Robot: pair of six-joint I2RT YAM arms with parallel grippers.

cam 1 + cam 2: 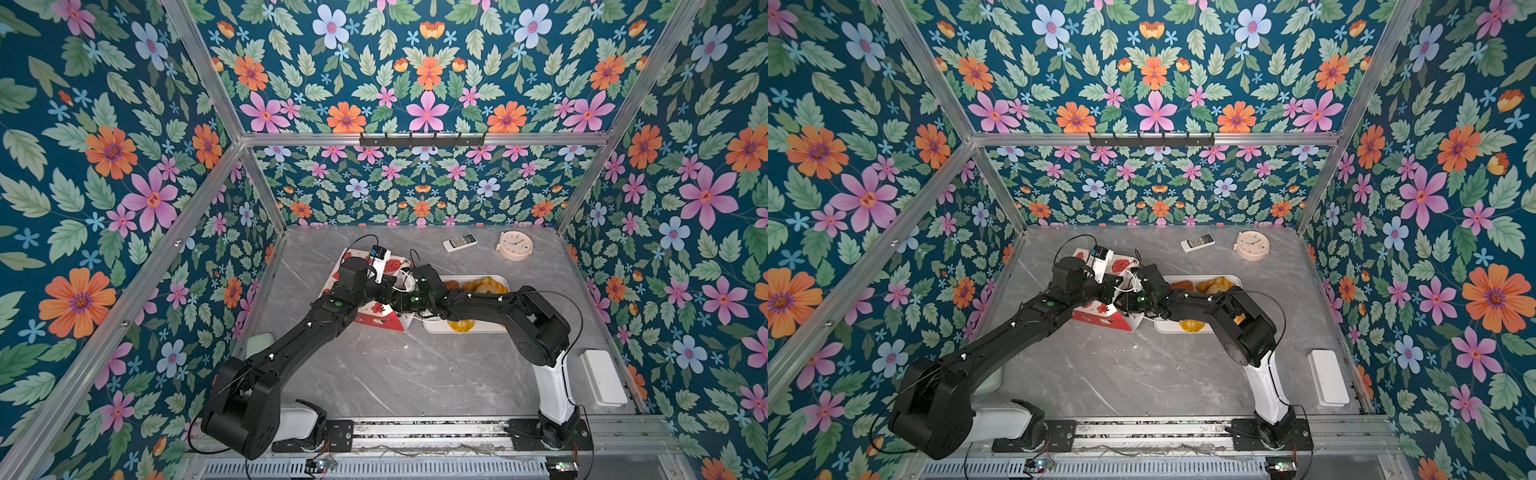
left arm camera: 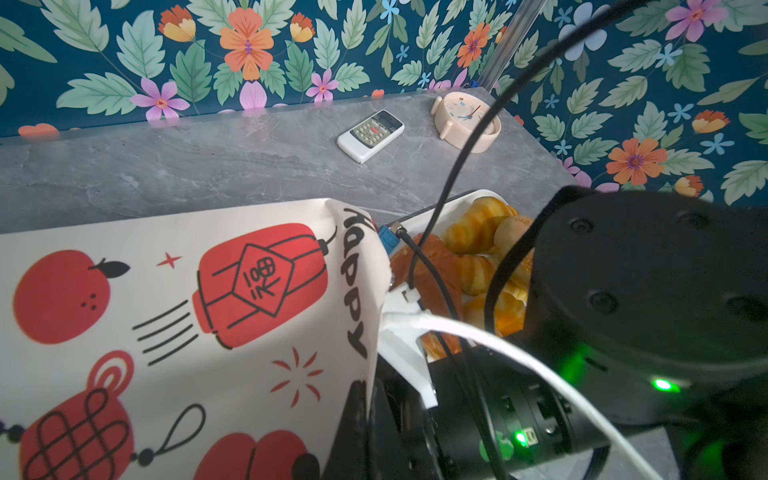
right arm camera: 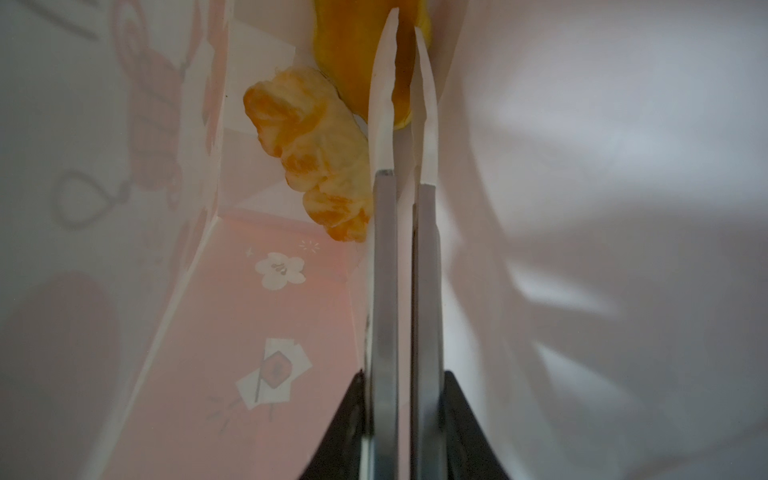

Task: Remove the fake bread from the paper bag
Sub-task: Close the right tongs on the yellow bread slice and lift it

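Sideways on the grey bench [image 1: 415,374] lies one paper bag [image 1: 386,322], its mouth turned toward one white tray [image 1: 478,331] just beside it. In the left wrist view the bag's white side carries red prints of a lantern, a round fruit and a knot charm. The word "HAPPY" runs in black along its edge; the character on the lantern is too stylised to read.

The left gripper [image 2: 360,397] has its fingers closed on the rim of the bag's mouth, beside one white cord handle [image 2: 440,323]. The right gripper [image 3: 406,25] is inside the bag. Its fingers [image 3: 384,249] stand nearly together with a thin gap, and whether they pinch anything cannot be told.

Two pieces of fake bread [image 3: 307,158] lie deep in the bag: a knobbly pale-yellow twist and, beyond it, a smooth golden-brown piece [image 3: 345,54] right at the fingertips. More bread fills the tray, at least four pieces [image 2: 473,232] heaped together, so the exact count is unclear.

Near the far edge of the bench are one white remote control [image 1: 459,242] and one cream alarm clock [image 1: 515,246]. One white box [image 1: 604,376] sits at the right side.
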